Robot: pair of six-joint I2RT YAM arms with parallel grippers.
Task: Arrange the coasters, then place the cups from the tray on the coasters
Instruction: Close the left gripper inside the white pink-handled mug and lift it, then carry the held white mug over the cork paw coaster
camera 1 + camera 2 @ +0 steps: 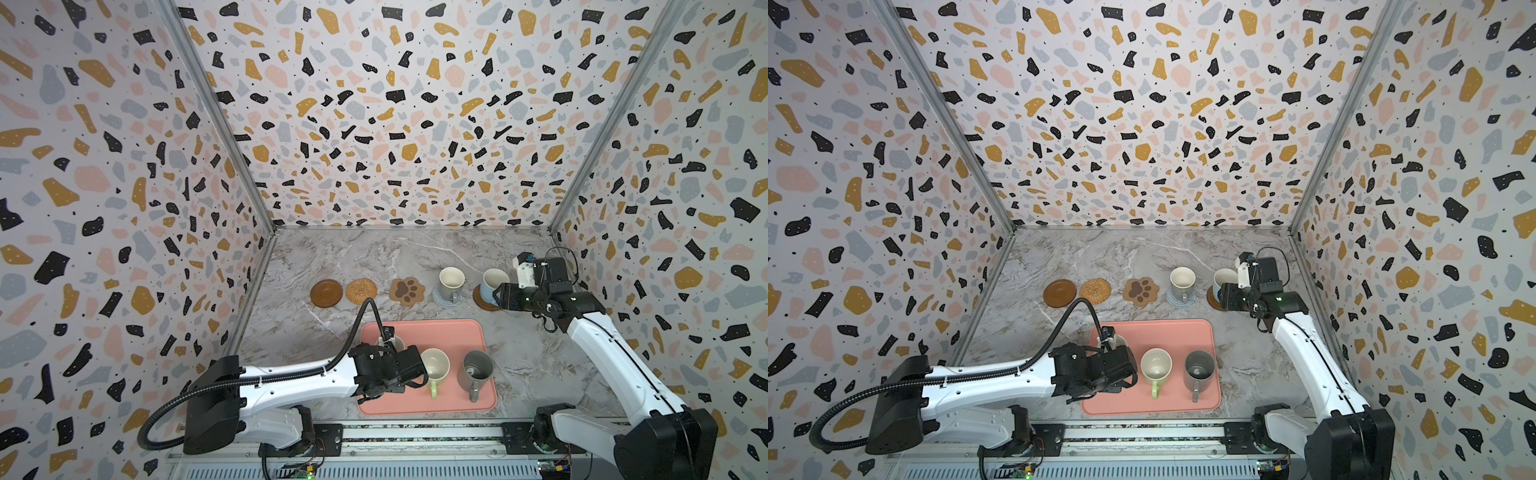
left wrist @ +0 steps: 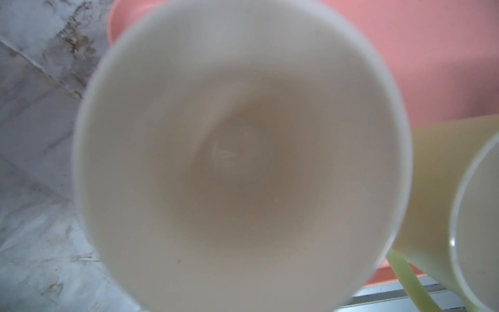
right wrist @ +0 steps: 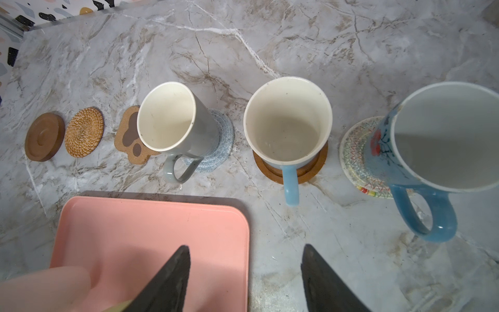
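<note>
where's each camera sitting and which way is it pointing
Top views: high over the robot's base, facing down toward the back wall; left arm and right arm show.
Left wrist: on the left arm, facing down into a cup, blurred; no robot part shows.
Right wrist: on the right arm, facing the row of coasters; open right gripper in the foreground.
Shared: every view shows the tray.

**No writing to read**

No word, number or brand can be read in any view. A small pale mark on the right arm (image 1: pixel 1278 297) is too small to make out. The blue mug (image 3: pixel 378 156) bears only a painted red flower, and the cork coaster (image 3: pixel 127 129) a paw shape.
</note>
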